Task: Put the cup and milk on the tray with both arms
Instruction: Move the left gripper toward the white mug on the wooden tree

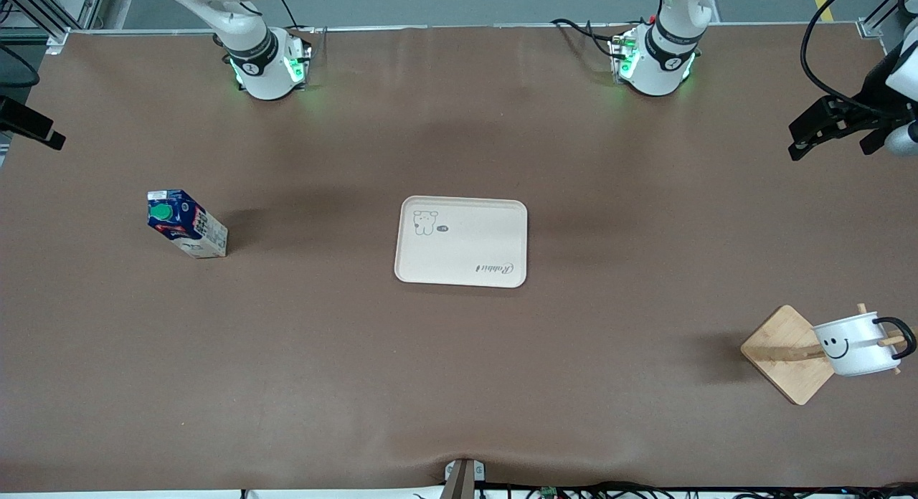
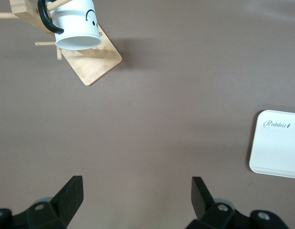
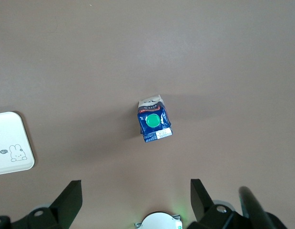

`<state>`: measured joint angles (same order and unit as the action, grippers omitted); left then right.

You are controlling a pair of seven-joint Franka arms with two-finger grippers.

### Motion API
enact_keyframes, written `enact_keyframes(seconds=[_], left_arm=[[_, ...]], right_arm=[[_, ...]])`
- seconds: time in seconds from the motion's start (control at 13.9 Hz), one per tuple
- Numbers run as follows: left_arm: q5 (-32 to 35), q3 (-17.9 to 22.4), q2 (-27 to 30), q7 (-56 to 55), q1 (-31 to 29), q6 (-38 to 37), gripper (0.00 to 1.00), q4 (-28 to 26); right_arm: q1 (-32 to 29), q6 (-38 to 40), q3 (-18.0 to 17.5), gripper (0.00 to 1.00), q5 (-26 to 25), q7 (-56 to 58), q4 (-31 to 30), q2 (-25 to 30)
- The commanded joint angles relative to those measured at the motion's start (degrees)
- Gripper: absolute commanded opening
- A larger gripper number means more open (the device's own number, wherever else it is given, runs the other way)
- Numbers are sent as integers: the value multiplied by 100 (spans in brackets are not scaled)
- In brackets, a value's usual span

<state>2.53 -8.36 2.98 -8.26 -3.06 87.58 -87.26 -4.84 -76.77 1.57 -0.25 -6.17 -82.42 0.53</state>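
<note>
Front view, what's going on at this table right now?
Nothing is held yet. The tray lies bare mid-table. The milk stands upright toward the right arm's end, with the right hand open above it. The cup hangs on a wooden stand toward the left arm's end, nearer the front camera than the tray. The left hand is open over bare table near the stand.

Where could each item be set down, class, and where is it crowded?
The tray is bare all over. Bare table runs between it and the milk, and between it and the wooden stand. The only crowded spot is that stand, where the cup hangs on its pegs. The left gripper and right gripper hang open above.
</note>
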Motion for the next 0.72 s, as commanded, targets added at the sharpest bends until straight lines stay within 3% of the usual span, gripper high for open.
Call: enact_keyframes(seconds=[0.0,0.65], left_arm=[[10,10,1,78,-2,-92,100,52],[1,19,-104,255,-19,-83,100,104]], right_arm=[[-87,13,-52,100,95,-51,-37,26],[-105,22,-52,100,104,-60,-37,17]])
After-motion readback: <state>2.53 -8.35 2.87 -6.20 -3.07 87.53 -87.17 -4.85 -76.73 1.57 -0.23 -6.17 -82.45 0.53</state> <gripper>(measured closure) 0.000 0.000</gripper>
